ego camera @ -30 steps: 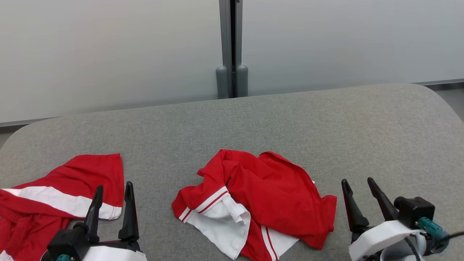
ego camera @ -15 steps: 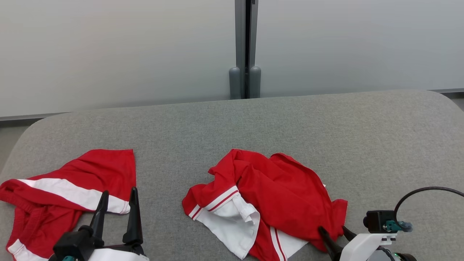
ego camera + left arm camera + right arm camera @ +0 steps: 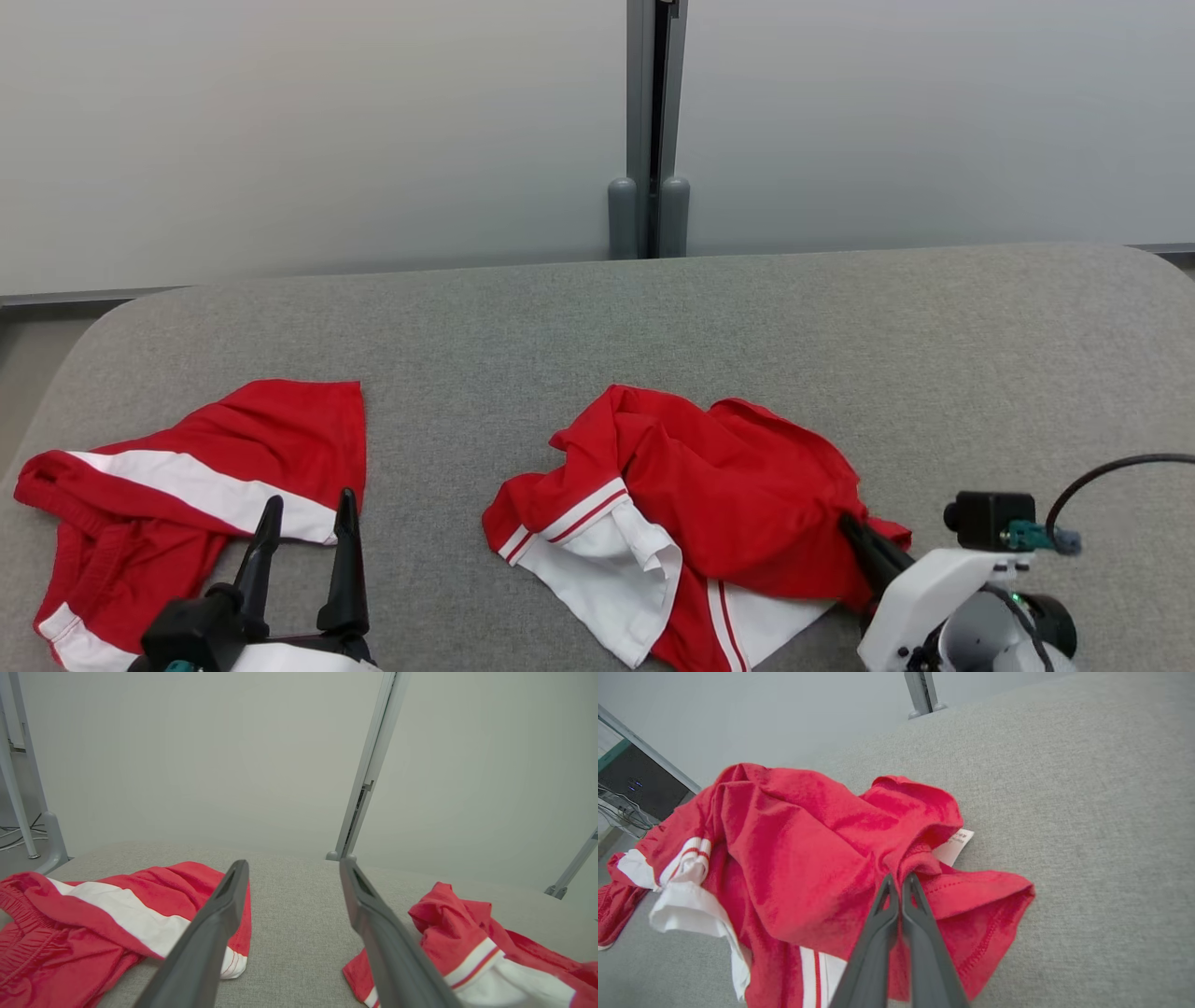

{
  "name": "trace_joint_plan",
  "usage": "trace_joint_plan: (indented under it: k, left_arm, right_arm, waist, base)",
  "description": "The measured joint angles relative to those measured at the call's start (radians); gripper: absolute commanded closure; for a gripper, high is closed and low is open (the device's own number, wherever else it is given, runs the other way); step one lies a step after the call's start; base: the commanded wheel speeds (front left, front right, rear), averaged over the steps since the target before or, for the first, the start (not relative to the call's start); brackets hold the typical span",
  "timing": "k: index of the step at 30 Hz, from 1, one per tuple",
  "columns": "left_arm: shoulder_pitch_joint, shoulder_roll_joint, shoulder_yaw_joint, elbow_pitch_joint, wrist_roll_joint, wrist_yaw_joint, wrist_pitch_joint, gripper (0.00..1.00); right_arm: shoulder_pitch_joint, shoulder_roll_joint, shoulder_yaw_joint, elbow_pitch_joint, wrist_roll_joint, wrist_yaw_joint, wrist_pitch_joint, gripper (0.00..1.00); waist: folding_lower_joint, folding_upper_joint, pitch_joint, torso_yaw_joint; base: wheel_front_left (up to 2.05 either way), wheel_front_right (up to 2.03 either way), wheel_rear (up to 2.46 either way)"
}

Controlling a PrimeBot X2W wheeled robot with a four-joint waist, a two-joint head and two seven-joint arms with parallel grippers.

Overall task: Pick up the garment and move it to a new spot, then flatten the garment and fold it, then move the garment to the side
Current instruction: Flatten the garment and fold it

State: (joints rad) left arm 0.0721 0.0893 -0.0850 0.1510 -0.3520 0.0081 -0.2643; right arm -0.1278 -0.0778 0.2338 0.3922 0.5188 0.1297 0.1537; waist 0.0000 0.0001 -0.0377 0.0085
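Under my left pincer (image 3: 310, 499) and my right pincer (image 3: 848, 523): a table top (image 3: 747, 327) covered in grey woven fabric, far corners rounded. Beyond the pincers' tips, past the far edge, stands a wall of pale frosted panels (image 3: 280, 140); light on it is soft and even. A grey upright post (image 3: 639, 93) splits the panels, ahead of and between my two pincers, with two rounded grey caps (image 3: 623, 219) at its foot. Well to the left of my left pincer: a strip of dull floor (image 3: 23, 350), another post foot (image 3: 52, 835), loose cables (image 3: 16, 833). Left of my right pincer, in its own camera, a dark cabinet (image 3: 640, 788) with wires beside it.
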Motion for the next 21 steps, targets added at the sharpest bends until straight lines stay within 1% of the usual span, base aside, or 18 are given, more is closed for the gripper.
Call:
trace_joint_plan:
  k: [5,7,12,14,21]
  left_arm:
    - [-0.012,-0.003,-0.025,0.002,0.002,-0.009,0.000,0.00]
    - [-0.024,-0.005,-0.035,0.003,0.002,-0.015,0.001,0.00]
    - [-0.075,-0.010,-0.060,0.018,0.002,-0.026,0.002,0.00]
    - [-0.092,-0.010,-0.063,0.027,0.002,-0.033,0.002,0.00]
    - [-0.145,-0.013,-0.077,0.056,0.001,-0.053,0.001,0.00]
  right_arm:
    - [-0.115,-0.057,0.012,0.008,0.030,0.000,0.033,1.00]
    - [-0.173,-0.071,0.014,0.028,0.066,0.000,0.052,1.00]
    - [-0.324,-0.155,0.006,0.142,0.100,0.000,0.087,1.00]
    - [-0.375,-0.175,-0.004,0.188,0.137,0.000,0.085,1.00]
    - [-0.542,-0.228,0.012,0.352,0.207,0.000,0.053,1.00]
  waist:
    - [0.0000,0.0000,0.019,0.014]
    - [0.0000,0.0000,0.032,0.026]
    - [0.0000,0.0000,0.083,0.067]
    - [0.0000,0.0000,0.104,0.088]
    - [0.0000,0.0000,0.176,0.155]
  base:
    - [0.00,0.00,0.00]
    - [0.00,0.00,0.00]
    - [0.00,0.00,0.00]
    - [0.00,0.00,0.00]
    - [0.00,0.00,0.00]
